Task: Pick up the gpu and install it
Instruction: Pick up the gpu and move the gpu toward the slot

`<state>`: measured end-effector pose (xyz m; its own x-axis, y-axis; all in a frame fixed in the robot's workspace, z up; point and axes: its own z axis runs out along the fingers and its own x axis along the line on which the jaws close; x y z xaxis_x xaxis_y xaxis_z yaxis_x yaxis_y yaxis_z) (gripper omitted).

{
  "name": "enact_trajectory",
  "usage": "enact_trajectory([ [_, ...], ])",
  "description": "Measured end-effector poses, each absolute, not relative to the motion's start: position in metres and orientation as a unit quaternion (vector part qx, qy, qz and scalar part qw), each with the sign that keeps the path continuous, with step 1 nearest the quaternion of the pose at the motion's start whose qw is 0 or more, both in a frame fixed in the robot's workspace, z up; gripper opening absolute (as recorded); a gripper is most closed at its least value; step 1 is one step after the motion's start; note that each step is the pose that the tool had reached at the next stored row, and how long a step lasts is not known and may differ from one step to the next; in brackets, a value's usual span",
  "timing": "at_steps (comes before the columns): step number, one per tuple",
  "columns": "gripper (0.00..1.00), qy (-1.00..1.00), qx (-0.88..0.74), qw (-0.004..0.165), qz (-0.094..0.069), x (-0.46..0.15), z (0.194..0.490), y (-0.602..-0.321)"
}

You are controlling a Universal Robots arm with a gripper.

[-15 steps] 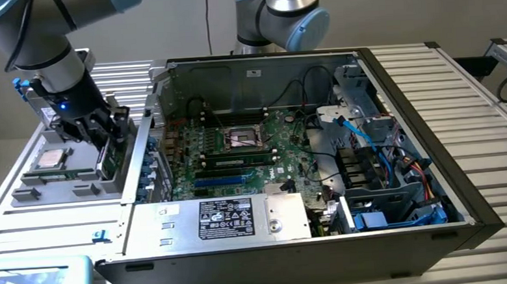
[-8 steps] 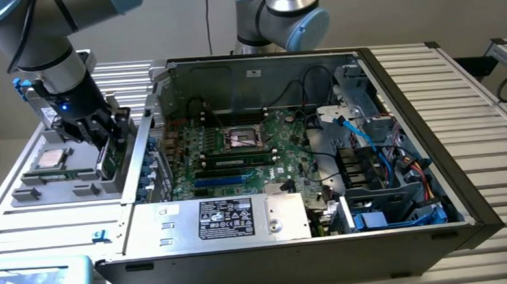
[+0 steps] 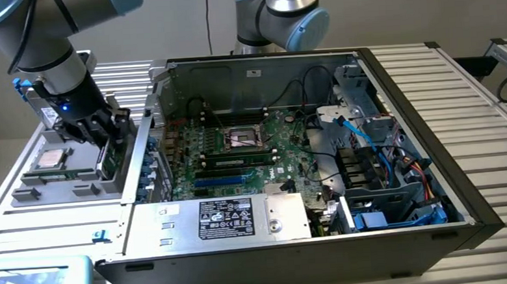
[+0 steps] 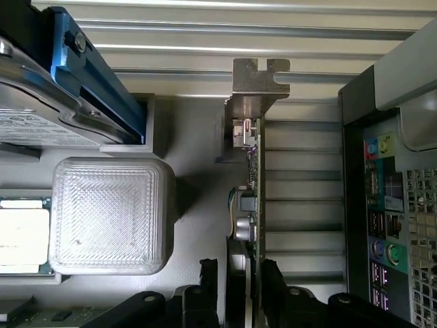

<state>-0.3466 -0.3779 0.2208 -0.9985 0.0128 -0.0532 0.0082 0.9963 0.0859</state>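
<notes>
1. The gpu [image 3: 107,164] [image 4: 257,184] is a thin green circuit card with a black blocky cooler [image 4: 237,256] on one face and a silver metal bracket [image 4: 259,85] at one end. It stands on its long edge in a slot of the grey plastic parts tray [image 3: 65,191] [image 4: 198,171], at the tray edge nearest the open black computer case [image 3: 259,70]. The tray lies on the slatted metal table [image 3: 477,91], just beside the case on the exterior view's left.
2. The black gripper [image 3: 106,142] [image 4: 239,266] is down over the card and sits astride the end away from the bracket. It has not yet clamped the card. The card sits in its slot, not lifted.
3. My judgement is that the card is light and stiff but fragile.
   - The small parts and the contact edge should not be squeezed or knocked.
   - The best hold is probably across the two broad faces, with the cooler body on one side and bare board on the other.
   - A hold this far towards one end may let the card pivot, since the board is smooth.
   - The bracket is thin sheet metal and makes a poor handle.
4. The silver power supply box inside the case carries a dark label [image 3: 225,218] with dense white print, too small to read. In the wrist view, the silver boxy drive [image 4: 41,123] has a white label that is also unreadable. No brand name can be made out.
</notes>
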Motion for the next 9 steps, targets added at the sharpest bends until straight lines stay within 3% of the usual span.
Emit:
enact_trajectory([
  [3,0.28,0.999,0.005,0.027,0.043,-0.3466,0.2208,-0.3779],
  [9,0.28,0.999,0.005,0.027,0.043,-0.3467,0.2222,-0.3780],
])
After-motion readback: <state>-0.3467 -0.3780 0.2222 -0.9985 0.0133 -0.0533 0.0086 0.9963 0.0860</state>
